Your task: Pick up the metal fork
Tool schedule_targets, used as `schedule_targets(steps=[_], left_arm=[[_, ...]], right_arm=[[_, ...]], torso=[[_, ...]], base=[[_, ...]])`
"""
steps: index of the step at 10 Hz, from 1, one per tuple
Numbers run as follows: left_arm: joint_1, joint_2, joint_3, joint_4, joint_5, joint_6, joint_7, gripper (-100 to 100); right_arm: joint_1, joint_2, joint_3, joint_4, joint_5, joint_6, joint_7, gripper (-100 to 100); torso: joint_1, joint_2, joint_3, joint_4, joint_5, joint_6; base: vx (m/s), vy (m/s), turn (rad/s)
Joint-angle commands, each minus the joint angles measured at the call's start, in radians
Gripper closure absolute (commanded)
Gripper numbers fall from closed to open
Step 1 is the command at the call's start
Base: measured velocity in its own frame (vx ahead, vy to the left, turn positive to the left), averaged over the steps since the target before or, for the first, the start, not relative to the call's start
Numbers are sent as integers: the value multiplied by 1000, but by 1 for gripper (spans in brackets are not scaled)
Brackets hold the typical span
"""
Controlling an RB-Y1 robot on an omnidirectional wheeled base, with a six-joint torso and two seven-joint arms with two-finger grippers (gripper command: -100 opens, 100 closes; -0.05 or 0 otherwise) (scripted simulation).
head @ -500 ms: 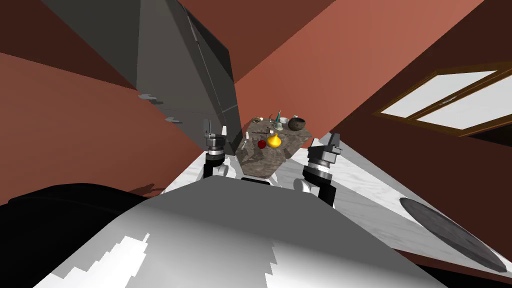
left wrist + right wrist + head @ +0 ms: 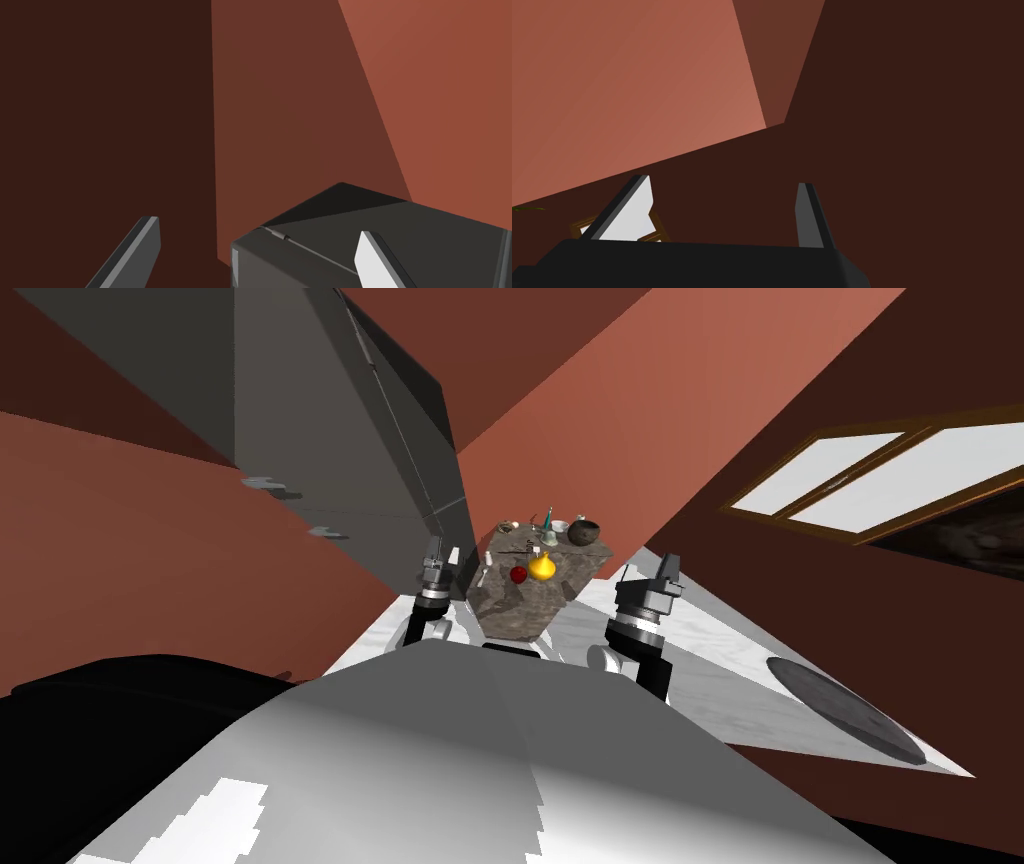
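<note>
Far left: tall dark grey cabinet (image 2: 350,438) against the red-brown wall, leaning with the camera's slant.

Left hand (image 2: 438,550): raised just beside the cabinet's near corner and off the bench's left edge. It is released. In the wrist view its fingers (image 2: 137,247) stand wide apart with nothing between them, pointing over the cabinet's dark top.

Centre: small bench (image 2: 520,613) with a mottled stone top, ahead of both hands and between them.
- Near its left edge, a small pale upright item, too small to name.
- Red ball (image 2: 518,575) and yellow gourd (image 2: 541,568) side by side, about mid-bench.
- Fork (image 2: 516,549): read as the thin dark sliver lying flat just behind the red ball, on the left half of the bench. Too small to make out tines. Well apart from both hands.
- Far end: teal bottle (image 2: 548,526), white cup (image 2: 559,528), dark bowl (image 2: 583,531) in a row.

Right hand (image 2: 662,568): raised off the bench's right side, above the white floor (image 2: 720,658). Released, blades apart, gripping nothing.

Right: dark round rug (image 2: 845,708) on the floor; brown-framed window (image 2: 870,478) in the dark wall.
</note>
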State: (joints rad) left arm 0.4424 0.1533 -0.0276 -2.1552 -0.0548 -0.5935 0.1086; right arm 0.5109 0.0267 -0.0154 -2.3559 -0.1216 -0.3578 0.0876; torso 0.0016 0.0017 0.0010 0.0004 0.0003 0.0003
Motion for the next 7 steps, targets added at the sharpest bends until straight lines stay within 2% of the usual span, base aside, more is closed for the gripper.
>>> schedule_targets(steps=[1,4,5,7], left_arm=[[5,50,0,20,-2,18,-7,-100],[-4,142,8,82,-5,53,-24,-100],[-4,154,8,82,-5,53,-24,-100],[-10,220,13,127,-7,80,-36,-100]], right_arm=[[0,0,0,0,0,0,0,0],[0,0,0,0,0,0,0,0],[0,0,0,0,0,0,0,0],[0,0,0,0,0,0,0,0]], torso=[[0,0,0,0,0,0],[1,1,1,0,0,0],[1,1,1,0,0,0],[0,0,0,0,0,0]], base=[[-29,15,-160],[-42,24,-207],[-33,20,-60],[-40,18,-187]])
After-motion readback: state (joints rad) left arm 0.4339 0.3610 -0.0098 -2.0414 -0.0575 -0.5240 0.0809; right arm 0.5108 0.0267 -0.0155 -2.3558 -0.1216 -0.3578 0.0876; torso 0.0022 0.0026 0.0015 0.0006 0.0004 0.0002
